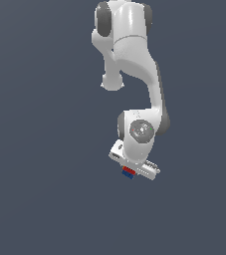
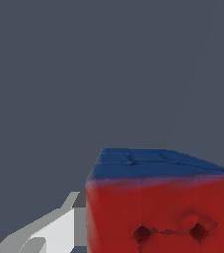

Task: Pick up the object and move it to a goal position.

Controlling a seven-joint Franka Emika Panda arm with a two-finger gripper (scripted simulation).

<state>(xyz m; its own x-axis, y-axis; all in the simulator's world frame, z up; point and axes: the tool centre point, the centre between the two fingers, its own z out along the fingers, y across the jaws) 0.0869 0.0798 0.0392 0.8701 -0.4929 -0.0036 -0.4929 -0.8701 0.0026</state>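
Note:
The object [image 1: 129,173] is a tiny red and blue block just under the white hand of the arm in the exterior view. My gripper [image 1: 130,172] is around it, and the fingers look closed on it. In the wrist view the block [image 2: 158,207] fills the near part of the picture, with a red face bearing dark dots and a blue face beyond it. One white finger [image 2: 49,234] touches the block's side. The other finger is out of the picture.
The white arm [image 1: 134,64] reaches down from the top of the exterior view. Everything around it is a plain dark grey ground [image 1: 45,149] with no other objects or edges showing.

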